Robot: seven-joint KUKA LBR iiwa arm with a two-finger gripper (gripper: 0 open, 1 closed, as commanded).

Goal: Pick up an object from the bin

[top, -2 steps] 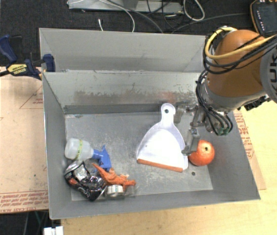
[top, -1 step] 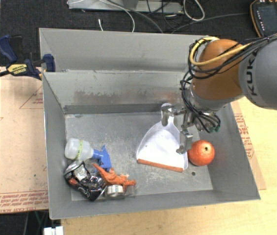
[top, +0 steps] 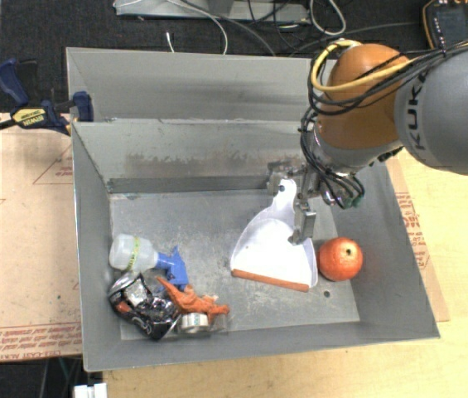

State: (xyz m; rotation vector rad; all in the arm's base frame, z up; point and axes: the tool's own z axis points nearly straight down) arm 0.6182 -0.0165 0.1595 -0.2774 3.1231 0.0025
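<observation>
My gripper (top: pixel 301 225) hangs low over the bin's right half, right above the upper part of a white dustpan (top: pixel 268 254) with an orange front edge. The dustpan lies flat on the bin floor, its handle pointing toward the back wall beside the gripper. A red-orange apple (top: pixel 340 259) sits just right of the dustpan, a little below and to the right of the gripper. I see nothing held in the gripper.
A small heap lies at the front left: a white bottle (top: pixel 129 253), a blue piece (top: pixel 174 265), an orange toy lizard (top: pixel 194 300) and a black-and-silver tangle (top: pixel 141 307). The arm with its orange cover and cables reaches in from the right.
</observation>
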